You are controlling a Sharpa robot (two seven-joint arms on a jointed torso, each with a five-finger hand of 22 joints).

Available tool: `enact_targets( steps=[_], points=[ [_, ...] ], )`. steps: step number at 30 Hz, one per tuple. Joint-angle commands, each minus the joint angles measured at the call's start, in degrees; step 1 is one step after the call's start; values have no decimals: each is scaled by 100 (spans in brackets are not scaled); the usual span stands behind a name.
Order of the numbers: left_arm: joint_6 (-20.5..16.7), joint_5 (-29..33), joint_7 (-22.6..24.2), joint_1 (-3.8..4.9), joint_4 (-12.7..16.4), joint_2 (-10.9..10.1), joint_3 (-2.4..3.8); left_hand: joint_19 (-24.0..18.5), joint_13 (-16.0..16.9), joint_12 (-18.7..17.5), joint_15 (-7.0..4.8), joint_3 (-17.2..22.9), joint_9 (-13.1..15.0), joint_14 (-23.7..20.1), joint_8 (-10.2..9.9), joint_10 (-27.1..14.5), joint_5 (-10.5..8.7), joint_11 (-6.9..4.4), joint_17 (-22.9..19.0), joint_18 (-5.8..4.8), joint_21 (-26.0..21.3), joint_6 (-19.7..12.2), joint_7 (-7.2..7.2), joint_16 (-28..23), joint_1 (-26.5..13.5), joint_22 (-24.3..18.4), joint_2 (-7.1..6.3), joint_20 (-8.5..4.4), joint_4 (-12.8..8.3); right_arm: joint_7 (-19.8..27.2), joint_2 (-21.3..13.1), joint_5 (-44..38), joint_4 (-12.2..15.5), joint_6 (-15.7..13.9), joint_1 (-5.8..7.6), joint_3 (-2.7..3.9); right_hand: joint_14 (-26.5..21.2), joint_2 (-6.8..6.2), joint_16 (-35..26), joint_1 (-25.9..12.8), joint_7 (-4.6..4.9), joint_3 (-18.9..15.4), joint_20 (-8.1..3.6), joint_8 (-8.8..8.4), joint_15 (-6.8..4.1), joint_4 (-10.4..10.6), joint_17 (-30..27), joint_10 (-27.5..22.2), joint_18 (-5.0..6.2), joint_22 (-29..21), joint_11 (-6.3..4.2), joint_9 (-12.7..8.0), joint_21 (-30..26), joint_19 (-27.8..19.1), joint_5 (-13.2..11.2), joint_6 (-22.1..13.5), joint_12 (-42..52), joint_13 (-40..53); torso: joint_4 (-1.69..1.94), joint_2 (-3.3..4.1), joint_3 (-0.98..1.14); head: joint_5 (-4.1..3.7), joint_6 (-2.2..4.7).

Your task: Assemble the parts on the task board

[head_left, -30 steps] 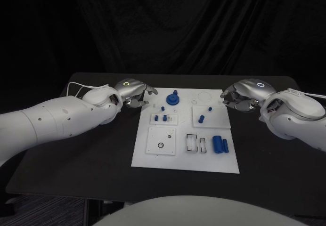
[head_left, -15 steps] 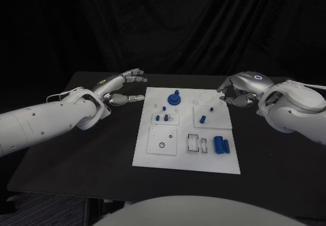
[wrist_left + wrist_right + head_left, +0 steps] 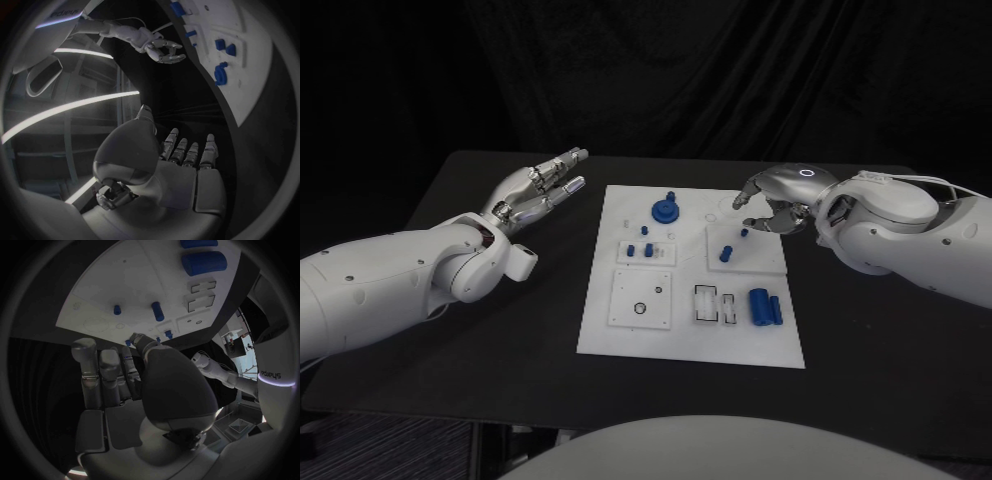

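The white task board (image 3: 629,330) lies in the middle of the black table. On it are a blue round knobbed part (image 3: 668,211), small blue pegs (image 3: 640,249), two upright blue pegs (image 3: 728,254) and blue cylinders (image 3: 764,306) near the right edge. My left hand (image 3: 540,185) hovers left of the board's far corner, fingers stretched out and apart, holding nothing. My right hand (image 3: 770,202) hangs over the board's far right corner, fingers loosely curved downward, thumb apart, nothing in it. The right wrist view shows the fingers (image 3: 103,372) above the upright pegs (image 3: 155,311) and the board (image 3: 106,285).
White rectangular sub-plates with slots and a ring (image 3: 643,298) sit on the board's near half. Black table (image 3: 473,340) surrounds the board on both sides. The left wrist view shows my left hand (image 3: 184,160), the right hand (image 3: 160,48) and the board (image 3: 262,80).
My left hand has drawn back from the board's far left corner, turned and spread its fingers. My right hand has moved left, from beside the board to above its far right corner.
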Motion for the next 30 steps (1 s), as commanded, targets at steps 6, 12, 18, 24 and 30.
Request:
enact_targets(
  steps=[6, 12, 18, 24, 30],
  points=[
    [678, 825, 766, -68, 328, -92, 7, -94, -13, -64, 10, -84, -32, -2, -39, -25, 117, -13, -5, 25, -44, -141, -73, -21, 21, -318, 157, 5, -8, -32, -4, -8, -83, 217, -80, 5, -10, 98, 76, -38, -7, -159, 90, -13, 84, -21, -21, -51, 78, 341, 51, -51, 33, 22, -80, -84, -192, -356, 99, 29, -150, -84, -1],
    [728, 844, 762, -85, 431, -127, 7, -96, -11, -64, 40, -111, -34, -2, -38, -19, 236, 24, -5, 25, -39, -160, -106, -21, 104, -343, 202, 37, -13, -26, 37, -8, -183, 264, -144, 5, 5, 153, 142, 40, -29, -177, 78, 2, 68, -134, -48, 353, 75, 394, 15, -92, 83, 75, 181, -114, -127, -598, 117, 41, -227, -140, -1],
    [753, 850, 761, -99, 480, -149, 7, -89, -12, -70, 74, -140, -42, -2, -47, -20, 282, 70, -5, 30, -34, -235, -181, -21, 164, -358, 231, 102, -11, -18, 90, -8, -282, 268, -218, 5, 18, 175, 178, 61, -11, -145, 58, 48, 43, -188, -66, 596, 69, 429, -12, -83, 114, 106, 287, 12, -107, -734, 136, 56, -256, -203, -1],
    [802, 851, 729, -111, 504, -152, 6, -73, -9, -61, 118, -177, -46, -2, -49, -10, 496, 189, -5, 44, -29, -296, -230, -21, 309, -389, 296, 214, -13, -15, 106, -8, -358, 272, -255, 5, 1, 168, 162, 86, -16, -101, 46, 53, 35, -237, -114, 657, 72, 439, -19, -81, 87, 102, 419, 58, -127, -814, 158, 58, -259, -230, -1],
    [867, 851, 690, -119, 507, -151, 6, -61, -4, -40, 165, -184, -44, -2, -46, 6, 649, 253, -5, 48, -25, -288, -214, -21, 449, -408, 334, 298, -22, -10, 137, -8, -438, 284, -282, 5, -11, 167, 170, 84, -21, -32, 28, 85, 11, -272, -133, 843, 73, 460, -48, -61, 77, 95, 543, 159, -70, -865, 151, 66, -249, -233, -1]
  ],
)
